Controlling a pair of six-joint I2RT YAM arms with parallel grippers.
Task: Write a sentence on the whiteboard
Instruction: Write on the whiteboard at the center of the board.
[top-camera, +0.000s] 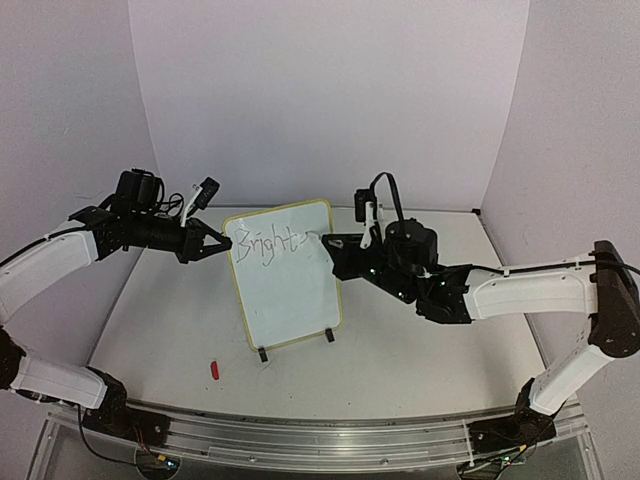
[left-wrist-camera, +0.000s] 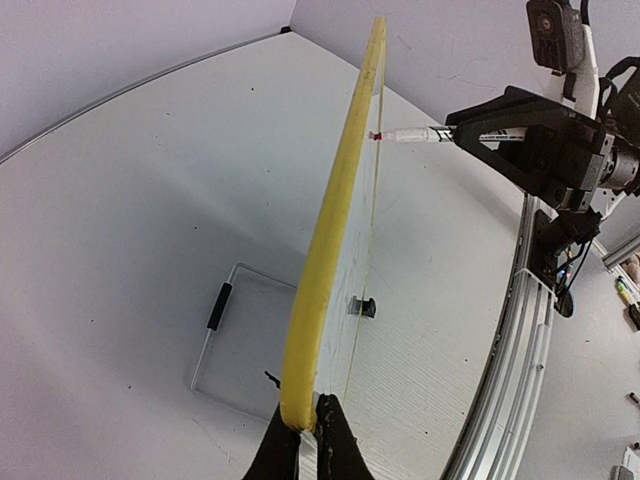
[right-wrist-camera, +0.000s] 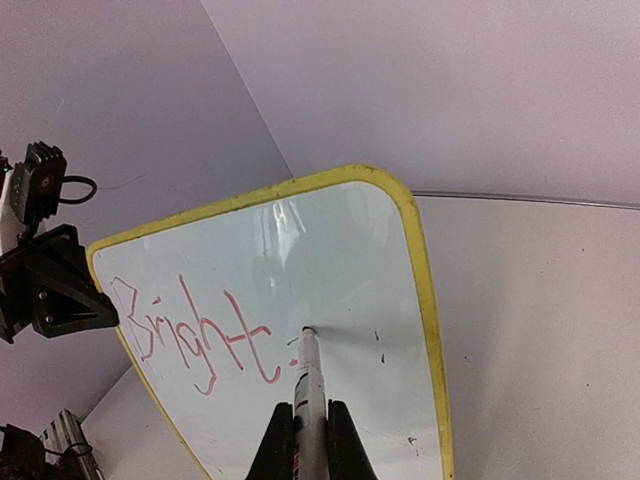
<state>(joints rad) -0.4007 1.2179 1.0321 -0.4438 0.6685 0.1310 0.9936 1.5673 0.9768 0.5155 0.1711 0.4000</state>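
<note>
The whiteboard (top-camera: 290, 300), white with a yellow rim, stands upright on two black feet at mid-table. Red handwriting reading "Bright" (top-camera: 262, 245) runs across its top; of the sentence only this shows. My left gripper (top-camera: 222, 243) is shut on the board's upper left rim, pinching the yellow edge (left-wrist-camera: 330, 240) between its fingers (left-wrist-camera: 345, 445). My right gripper (right-wrist-camera: 310, 420) is shut on a white marker (right-wrist-camera: 309, 380). The marker's tip touches the board (right-wrist-camera: 330, 250) just right of the "t" of the word (right-wrist-camera: 190, 340). Seen edge-on, the marker (left-wrist-camera: 410, 135) meets the board face.
A small red marker cap (top-camera: 215, 370) lies on the table in front of the board, to the left. The board's feet (top-camera: 263, 354) (top-camera: 329, 336) rest on the white tabletop. Walls close the table at the back and sides; a metal rail (top-camera: 330, 440) runs along the near edge.
</note>
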